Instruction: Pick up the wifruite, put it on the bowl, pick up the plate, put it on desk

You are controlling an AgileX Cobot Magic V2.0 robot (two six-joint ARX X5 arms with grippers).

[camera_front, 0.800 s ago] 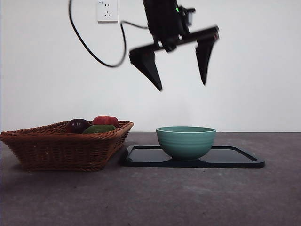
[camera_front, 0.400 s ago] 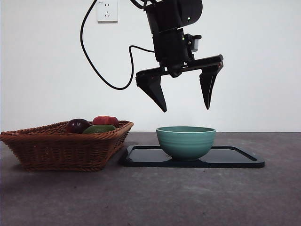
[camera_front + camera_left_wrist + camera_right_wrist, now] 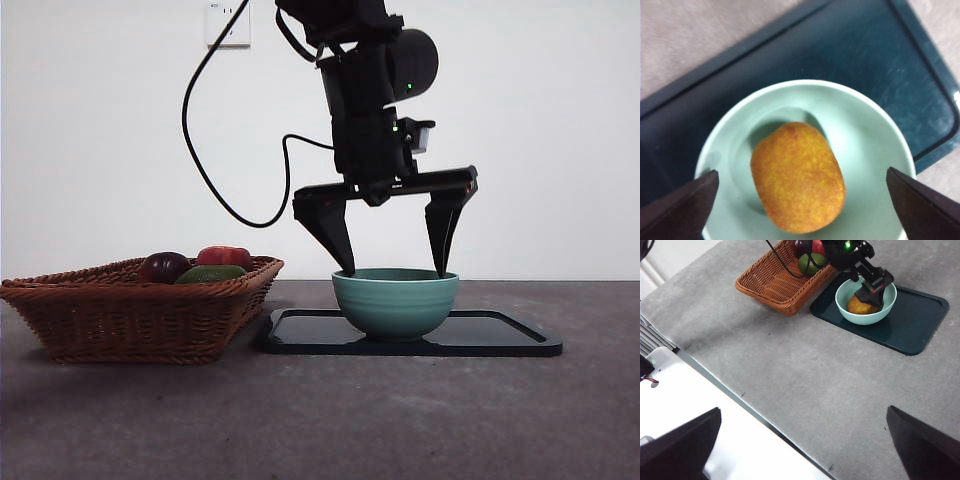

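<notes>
Front view: I am holding the left gripper point(image 3: 395, 272) at the bowl point(image 3: 395, 301) rim, jaws spread wide and empty. Wifruite point(image 3: 797, 177) is lying inside the bowl, on the tray point(image 3: 500, 335). Right gripper point(image 3: 800, 445) is waiting well away, jaws apart.

Background of the scene: a plain white wall point(image 3: 540, 120) rises behind the left gripper point(image 3: 395, 272), bearing a white socket plate point(image 3: 228, 22) higher than the gripper and off to one side of it. Beneath the gripper the desk point(image 3: 400, 420) spreads as a matte, mottled grey-brown top, evenly lit with only soft shadows. Seen from the right wrist view, a smooth white surface point(image 3: 715, 405) borders the desk's edge, well apart from the gripper.
</notes>
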